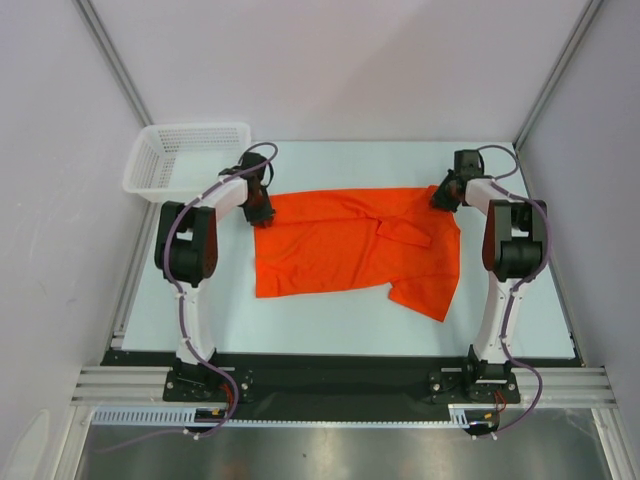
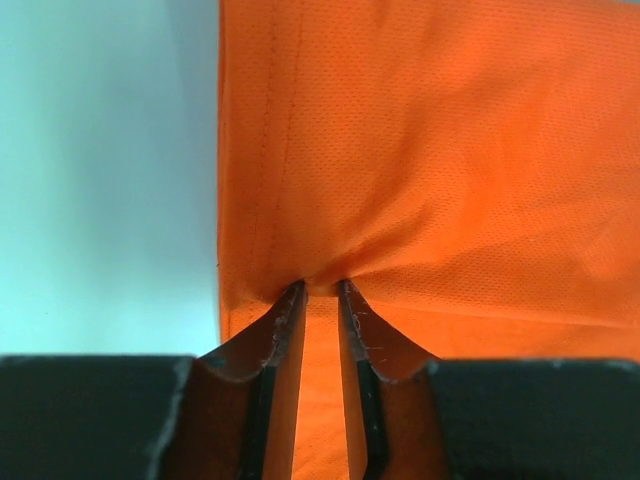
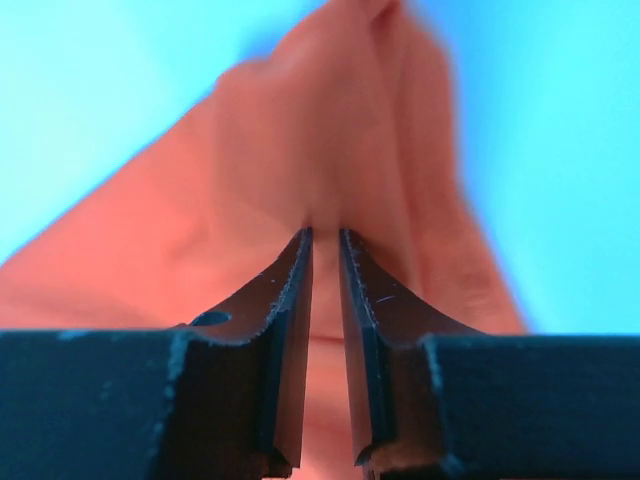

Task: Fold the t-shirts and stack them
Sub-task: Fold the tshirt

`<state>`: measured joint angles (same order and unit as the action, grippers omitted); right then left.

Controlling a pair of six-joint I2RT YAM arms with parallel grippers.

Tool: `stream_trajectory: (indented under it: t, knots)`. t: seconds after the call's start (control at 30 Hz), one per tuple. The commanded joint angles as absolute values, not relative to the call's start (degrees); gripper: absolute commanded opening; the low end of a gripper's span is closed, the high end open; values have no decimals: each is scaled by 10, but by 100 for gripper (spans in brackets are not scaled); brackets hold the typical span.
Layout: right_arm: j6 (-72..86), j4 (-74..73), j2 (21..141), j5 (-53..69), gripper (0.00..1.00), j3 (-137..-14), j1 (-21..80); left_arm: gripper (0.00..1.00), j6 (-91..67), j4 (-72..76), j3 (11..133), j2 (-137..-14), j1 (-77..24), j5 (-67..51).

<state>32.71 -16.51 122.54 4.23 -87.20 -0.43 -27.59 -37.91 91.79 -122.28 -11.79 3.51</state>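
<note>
Pinched at two corners: one plain orange-red short-sleeved t-shirt of thin soft cloth (image 1: 350,250), spread on the pale flat table (image 1: 330,325) between the grippers. Nipped at the tips of the left gripper (image 2: 320,286): a puckered bit of cloth just inside the stitched edge. Clamped likewise in the right gripper (image 3: 325,232): bunched cloth, blurred but gathered right at its fingertips.

Judged the end of a fold, the far side already laid over onto the shirt. Such a fold is best done by raising both corners together, level and at one pace, with the edge taut between the grippers, then laying it square on the shirt. Some risk of slipping from so shallow a bite.

Counted: one t-shirt, two grippers, one white plastic mesh basket (image 1: 150,180) just beyond the left gripper.
</note>
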Motion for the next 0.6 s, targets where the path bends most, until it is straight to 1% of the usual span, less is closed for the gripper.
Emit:
stream_trajectory:
  t: [0.0, 0.2, 0.23, 0.3, 0.33, 0.37, 0.43, 0.47, 0.5, 0.57]
  knots:
    - [276, -184, 1257, 1, 23, -918, -30, 26, -284, -422, 919, -1243, -106, 69]
    - [220, -244, 1291, 1, 25, -999, -24, 27, -262, -420, 904, -1228, -106, 69]
    - [216, -250, 1286, 3, 25, -999, -19, 32, -259, -415, 901, -1223, -105, 69]
    - [216, -263, 1261, 1, 27, -999, -6, 37, -250, -406, 887, -1197, -107, 71]
    - [219, -284, 1250, 1, 27, -1003, -4, 44, -247, -403, 883, -1187, -109, 70]
    - [226, -300, 1238, -22, 27, -1005, -2, 47, -243, -403, 881, -1164, -110, 71]
    - [230, -361, 1200, -43, 32, -1016, -2, 55, -239, -405, 876, -1138, -116, 71]
    - [231, -386, 1187, -57, 35, -1020, -2, 56, -236, -407, 870, -1115, -122, 71]
    - [230, -411, 1173, -61, 42, -1020, -2, 60, -235, -410, 868, -1101, -126, 69]
    - [226, -460, 1121, -63, 47, -993, 12, 62, -233, -413, 850, -1075, -131, 64]
